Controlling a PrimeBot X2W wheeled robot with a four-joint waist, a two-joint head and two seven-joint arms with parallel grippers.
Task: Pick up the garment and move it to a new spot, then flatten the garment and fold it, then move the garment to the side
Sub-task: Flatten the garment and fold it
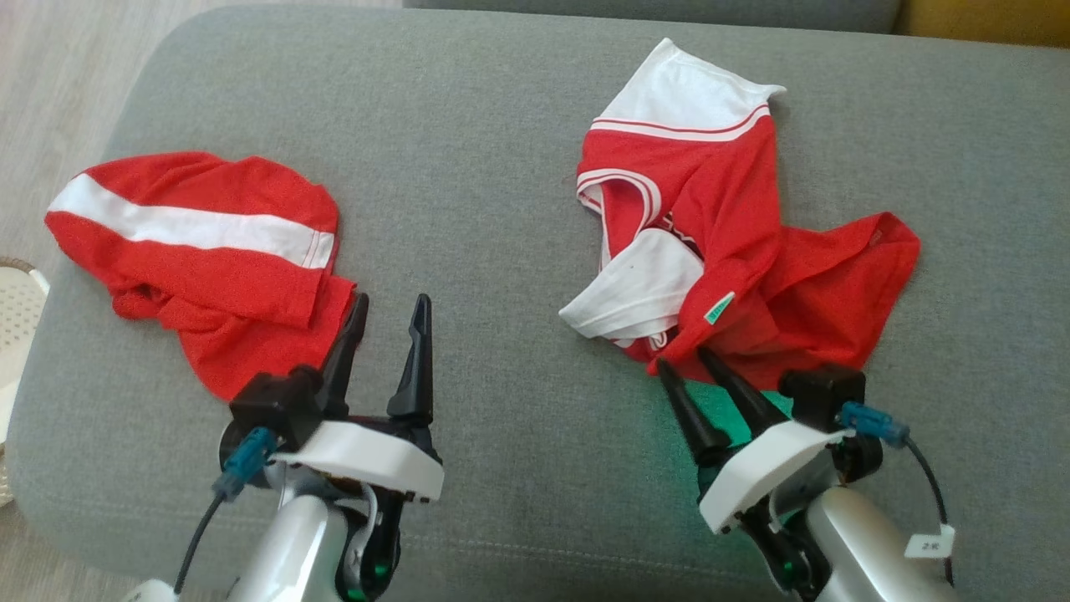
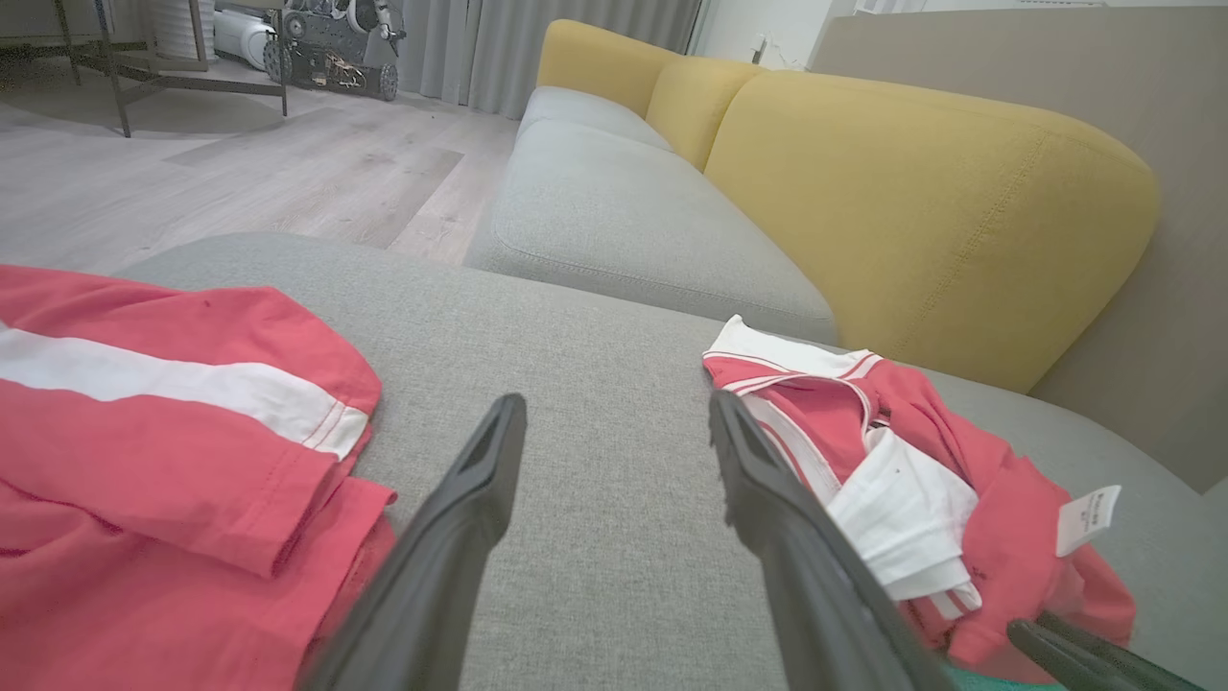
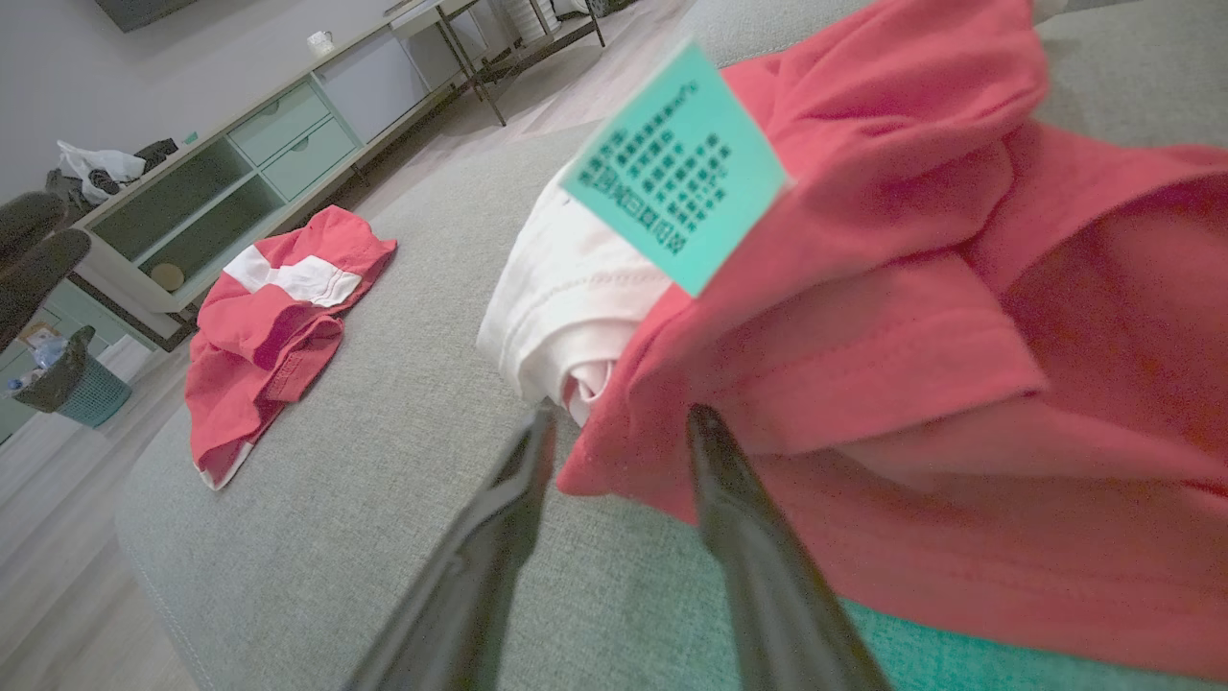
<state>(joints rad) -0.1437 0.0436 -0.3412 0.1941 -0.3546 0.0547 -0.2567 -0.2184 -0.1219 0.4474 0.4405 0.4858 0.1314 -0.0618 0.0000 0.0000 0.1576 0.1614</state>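
Where the arms come up from the near edge of the grey cushion (image 1: pixel 468 167), the left gripper (image 1: pixel 391 299) stands spread wide with nothing between its fingers, one finger just beside the hem of the left shirt (image 1: pixel 201 251). On the robot's right, the right gripper (image 1: pixel 682 358) is parted a little less, its two tips set either side of the near red corner of the right shirt (image 1: pixel 710 209). In the right wrist view a gap shows around that corner, so the cloth is not pinched. A green glow (image 1: pixel 727 401) tints the cushion beside this gripper. Just beyond the tips, a tag (image 3: pixel 676 192) sticks up from the crumpled red cloth, next to a white fold. The right shirt lies bunched on the cushion's right half, its white band with red stripes at the far end. The left shirt, red with one white band, lies loosely folded on the left half, well apart from the other. At the cushion's left edge sits what looks like a pale basket (image 1: pixel 17 309). Farther off, a yellow backrest (image 2: pixel 911 192) stands behind a second grey seat (image 2: pixel 614 221), with wood floor (image 2: pixel 240 173) beyond.
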